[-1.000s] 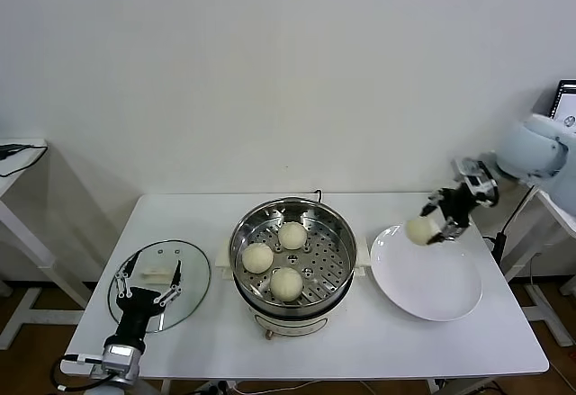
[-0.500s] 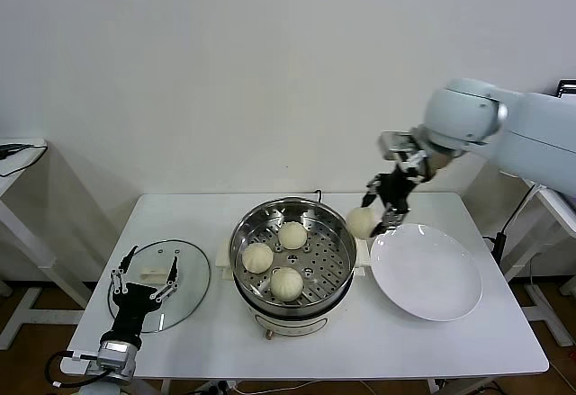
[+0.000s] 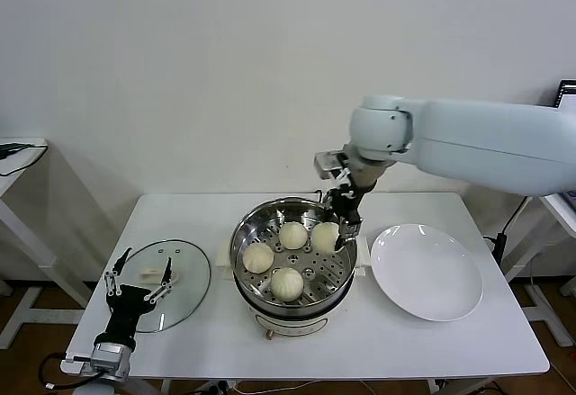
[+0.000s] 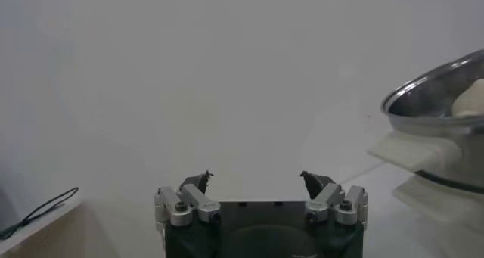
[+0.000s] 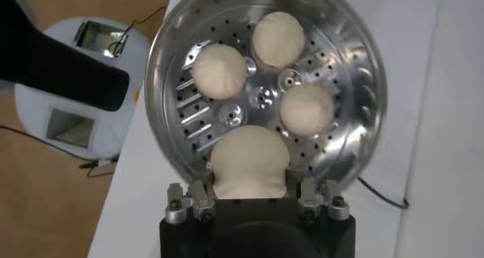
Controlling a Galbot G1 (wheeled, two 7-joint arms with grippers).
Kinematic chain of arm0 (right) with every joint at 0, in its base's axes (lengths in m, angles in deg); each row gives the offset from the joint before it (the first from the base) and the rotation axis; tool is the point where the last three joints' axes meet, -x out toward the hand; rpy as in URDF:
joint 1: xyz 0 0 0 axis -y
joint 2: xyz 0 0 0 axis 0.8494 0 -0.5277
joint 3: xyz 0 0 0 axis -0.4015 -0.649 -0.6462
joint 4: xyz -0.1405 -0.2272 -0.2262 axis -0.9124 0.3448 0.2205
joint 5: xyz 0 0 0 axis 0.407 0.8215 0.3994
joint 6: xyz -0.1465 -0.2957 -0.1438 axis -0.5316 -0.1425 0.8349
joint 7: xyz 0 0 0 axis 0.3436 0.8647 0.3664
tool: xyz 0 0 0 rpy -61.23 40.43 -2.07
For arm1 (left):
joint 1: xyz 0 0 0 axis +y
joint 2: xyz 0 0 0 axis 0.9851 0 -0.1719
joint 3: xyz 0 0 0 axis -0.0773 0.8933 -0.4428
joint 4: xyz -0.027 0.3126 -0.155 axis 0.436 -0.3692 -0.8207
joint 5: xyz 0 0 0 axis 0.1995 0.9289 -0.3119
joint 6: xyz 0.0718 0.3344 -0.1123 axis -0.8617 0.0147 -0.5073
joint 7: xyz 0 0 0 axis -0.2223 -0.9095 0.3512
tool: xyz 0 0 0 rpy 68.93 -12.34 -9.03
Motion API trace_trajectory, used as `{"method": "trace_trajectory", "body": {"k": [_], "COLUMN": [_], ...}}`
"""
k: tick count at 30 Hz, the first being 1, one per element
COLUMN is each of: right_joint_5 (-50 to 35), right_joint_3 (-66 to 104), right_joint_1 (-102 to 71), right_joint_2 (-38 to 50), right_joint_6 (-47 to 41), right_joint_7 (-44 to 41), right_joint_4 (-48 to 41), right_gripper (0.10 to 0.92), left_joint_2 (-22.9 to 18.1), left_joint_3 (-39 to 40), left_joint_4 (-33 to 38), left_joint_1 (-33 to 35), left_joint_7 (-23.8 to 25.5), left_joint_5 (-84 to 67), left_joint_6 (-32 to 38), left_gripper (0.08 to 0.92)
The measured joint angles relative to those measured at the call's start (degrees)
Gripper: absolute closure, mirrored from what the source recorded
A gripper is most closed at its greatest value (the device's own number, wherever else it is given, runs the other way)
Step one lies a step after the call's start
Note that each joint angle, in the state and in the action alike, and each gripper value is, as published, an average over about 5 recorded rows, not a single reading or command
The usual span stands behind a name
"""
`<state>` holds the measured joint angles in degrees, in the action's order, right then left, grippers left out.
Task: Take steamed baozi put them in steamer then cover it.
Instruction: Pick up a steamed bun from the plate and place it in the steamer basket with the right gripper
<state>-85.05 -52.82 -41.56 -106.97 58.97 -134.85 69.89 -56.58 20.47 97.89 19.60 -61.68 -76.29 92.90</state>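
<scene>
- Right gripper [image 3: 339, 233] has carried the fourth pale cream dough bun [image 3: 325, 237] from the flat white plate [image 3: 427, 272] over the shiny round steel steamer [image 3: 293, 253], fingers holding it.
- Three buns sit inside.
- Left gripper [image 3: 137, 275], fingers wide, hovers by the clear glass lid [image 3: 186, 281] on the desk [image 3: 468, 341].

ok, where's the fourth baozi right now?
In the head view the fourth baozi is over the steamer, above its right side, with the right end effector holding it.
</scene>
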Motion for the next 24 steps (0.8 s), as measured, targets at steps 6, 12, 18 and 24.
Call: {"method": "trace_trajectory", "body": {"k": [6,12,18,24], "right_joint_5": [2.3,4.0,5.4,6.7], "right_joint_3": [0.1,0.7,1.6,2.3], "right_joint_1": [-2.8,-5.3,-7.5,-9.3], "right_joint_2": [-1.8,-3.0,-3.8,-4.2], "right_joint_6": [-0.1,-0.3,-0.4,-0.4], "right_joint_7": [0.0,0.2,0.4,0.3], "right_joint_4": [-1.8,-3.1,-4.3,-5.2], "right_gripper": [0.355,0.355,0.355,0.355], "left_joint_2": [0.1,0.1,0.1,0.0], "left_joint_3": [-0.2,-0.3,-0.6,-0.8], "left_joint_4": [-0.3,-0.5,-0.7,-1.0], "left_joint_1": [0.0,-0.1,-0.1,-0.2], "left_joint_7": [0.1,0.2,0.2,0.2], "left_joint_5": [-0.2,-0.3,-0.4,-0.5], "left_joint_6": [0.0,0.1,0.2,0.3], "left_gripper": [0.177,0.177,0.177,0.177]}}
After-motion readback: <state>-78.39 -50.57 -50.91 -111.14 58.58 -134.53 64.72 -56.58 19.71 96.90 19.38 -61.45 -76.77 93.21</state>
